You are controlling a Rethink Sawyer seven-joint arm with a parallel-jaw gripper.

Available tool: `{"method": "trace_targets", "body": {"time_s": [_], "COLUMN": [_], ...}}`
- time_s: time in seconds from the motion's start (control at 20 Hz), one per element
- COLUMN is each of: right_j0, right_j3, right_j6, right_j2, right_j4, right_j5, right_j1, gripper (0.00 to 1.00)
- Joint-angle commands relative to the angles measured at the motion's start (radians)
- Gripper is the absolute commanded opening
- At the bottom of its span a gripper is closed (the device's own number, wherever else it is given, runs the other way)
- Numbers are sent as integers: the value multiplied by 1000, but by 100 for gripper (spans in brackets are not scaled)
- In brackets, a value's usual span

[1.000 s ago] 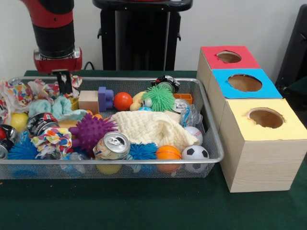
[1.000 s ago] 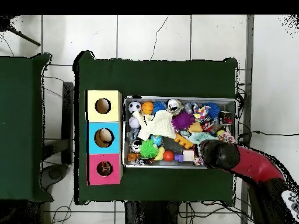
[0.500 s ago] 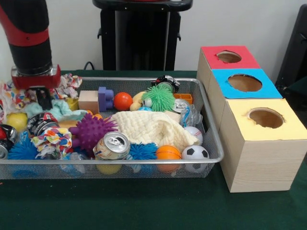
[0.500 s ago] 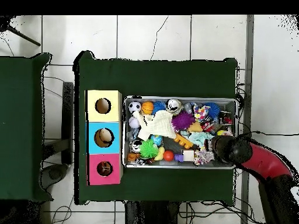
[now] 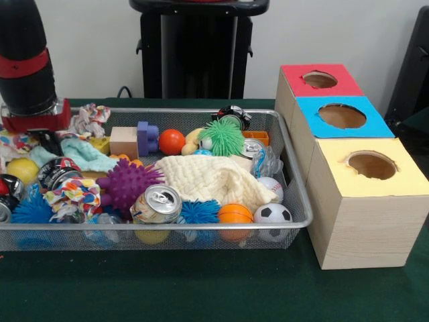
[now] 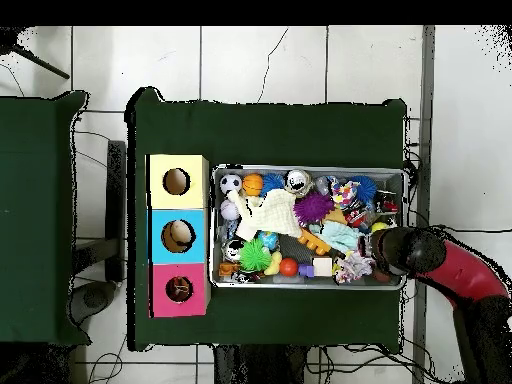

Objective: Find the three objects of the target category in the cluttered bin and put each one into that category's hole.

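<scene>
Hand (image 5: 45, 139) low among cloths (image 5: 80, 153) at bin (image 5: 201, 224) end, opening impossible to tell

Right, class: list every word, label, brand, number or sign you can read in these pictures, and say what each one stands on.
No text can be read in either view.
Silver can: printing on its side, too blurred to read.
Dark can: markings too small to read.
Red box, blue box, yellow box: plain coloured tops, no lettering.
</scene>
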Motion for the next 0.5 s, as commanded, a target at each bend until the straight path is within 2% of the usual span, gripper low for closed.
{"method": "trace_targets", "body": {"time_s": [0.05, 0.3, 0.5], "right_j0": [-57, -91, -84], "right_j3": [85, 172, 253], "right_j6": [-95, -34, 38], "right_j2": [64, 45, 27], "right_j4": [-61, -55, -46], "right_j5": [-11, -51, -88], "right_j1": [-105, -133, -178], "gripper": [0, 0, 0]}}
